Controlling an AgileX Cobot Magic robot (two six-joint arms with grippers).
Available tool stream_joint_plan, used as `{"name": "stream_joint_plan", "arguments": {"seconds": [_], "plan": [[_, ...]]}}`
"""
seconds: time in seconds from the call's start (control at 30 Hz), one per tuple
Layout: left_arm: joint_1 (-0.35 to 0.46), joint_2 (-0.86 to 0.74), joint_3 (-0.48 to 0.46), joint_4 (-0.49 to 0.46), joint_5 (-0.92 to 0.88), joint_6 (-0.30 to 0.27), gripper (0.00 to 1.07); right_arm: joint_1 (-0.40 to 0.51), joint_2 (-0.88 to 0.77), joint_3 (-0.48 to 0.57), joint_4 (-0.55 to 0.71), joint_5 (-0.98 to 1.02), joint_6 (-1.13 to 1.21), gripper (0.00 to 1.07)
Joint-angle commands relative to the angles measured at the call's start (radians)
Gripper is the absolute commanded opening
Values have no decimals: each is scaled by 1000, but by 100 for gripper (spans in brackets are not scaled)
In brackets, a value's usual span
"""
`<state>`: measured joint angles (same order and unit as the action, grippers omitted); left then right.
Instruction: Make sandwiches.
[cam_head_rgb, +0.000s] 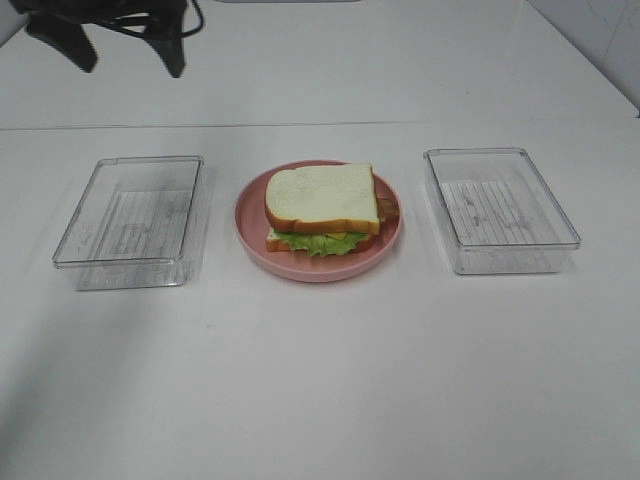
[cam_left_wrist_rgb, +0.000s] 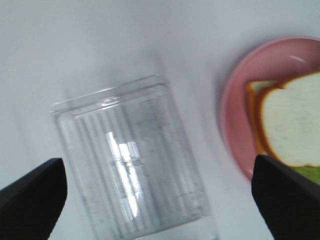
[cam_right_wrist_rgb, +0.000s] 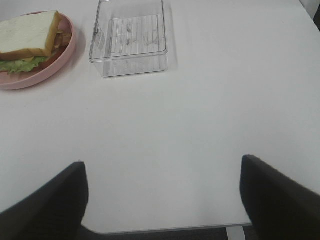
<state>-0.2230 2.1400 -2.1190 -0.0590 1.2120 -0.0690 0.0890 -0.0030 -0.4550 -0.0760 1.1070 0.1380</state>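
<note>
The sandwich (cam_head_rgb: 322, 208) is stacked on the pink plate (cam_head_rgb: 250, 225) at the table's middle: white bread on top, green lettuce, yellow cheese and a bit of brown bacon showing at the edges. It also shows in the left wrist view (cam_left_wrist_rgb: 292, 125) and in the right wrist view (cam_right_wrist_rgb: 27, 42). My left gripper (cam_head_rgb: 128, 55) hangs open and empty at the far left, high above the left clear tray (cam_left_wrist_rgb: 132, 175); its fingers (cam_left_wrist_rgb: 30, 192) are spread wide. My right gripper (cam_right_wrist_rgb: 161, 165) is open and empty above the table's near right edge; it is out of the exterior view.
Two clear plastic trays flank the plate: the left one (cam_head_rgb: 130, 220) and the right one (cam_head_rgb: 500, 210), which also shows in the right wrist view (cam_right_wrist_rgb: 129, 42). Both are empty. The white table's front edge (cam_right_wrist_rgb: 165, 230) lies under my right gripper.
</note>
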Motion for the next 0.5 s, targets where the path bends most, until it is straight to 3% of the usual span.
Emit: {"name": "stream_joint_plan", "arguments": {"seconds": [0.03, 0.2, 0.33, 0.37, 0.4, 0.43, 0.47, 0.5], "plan": [[113, -41, -2, 7, 106, 30, 92, 3, -31, 2, -1, -6, 1, 80], [163, -69, 6, -16, 106, 61, 91, 3, -31, 2, -1, -6, 1, 80], [173, -165, 129, 11, 106, 69, 91, 3, -31, 2, 1, -6, 1, 80], [171, -221, 208, 18, 102, 69, 91, 3, -31, 2, 1, -6, 1, 80], [171, -221, 208, 18, 102, 69, 91, 3, -31, 2, 1, -6, 1, 80], [171, -258, 255, 20, 93, 69, 91, 3, -31, 2, 1, -6, 1, 80], [171, -333, 363, 20, 55, 63, 91, 3, -31, 2, 1, -6, 1, 80], [171, -333, 363, 20, 55, 63, 91, 3, -31, 2, 1, -6, 1, 80]]}}
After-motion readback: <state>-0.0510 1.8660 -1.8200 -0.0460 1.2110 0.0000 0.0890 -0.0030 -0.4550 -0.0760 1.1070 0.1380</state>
